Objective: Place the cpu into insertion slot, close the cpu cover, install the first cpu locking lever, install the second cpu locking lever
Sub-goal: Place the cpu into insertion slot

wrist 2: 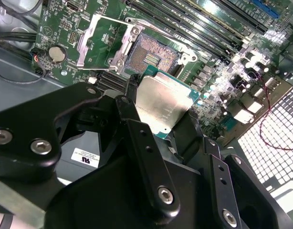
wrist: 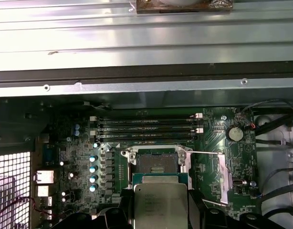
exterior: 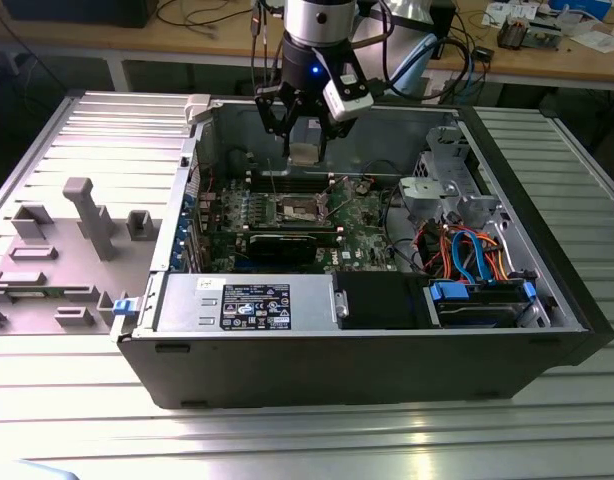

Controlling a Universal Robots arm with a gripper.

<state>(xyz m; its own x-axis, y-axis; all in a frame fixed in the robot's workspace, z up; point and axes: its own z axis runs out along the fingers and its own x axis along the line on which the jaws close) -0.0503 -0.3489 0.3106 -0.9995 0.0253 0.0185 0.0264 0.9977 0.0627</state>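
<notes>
CPU (wrist 2: 163,102) is sitting clamped by its edges between the jaws of the gripper (wrist 2: 161,109), which are standing only as far apart as the chip is wide; its silvery top is facing the camera in both wrist views. Beyond the jaws and apart from them, the insertion slot (wrist 2: 151,55) is lying bare, its gold-tinged contact field showing. To one side of the jaws, the CPU cover (wrist 2: 88,43) is standing open, tilted away from the slot. In the exterior view the gripper is hanging above the motherboard (exterior: 362,215) inside the open computer case (exterior: 287,350), holding the chip clear of the board.
</notes>
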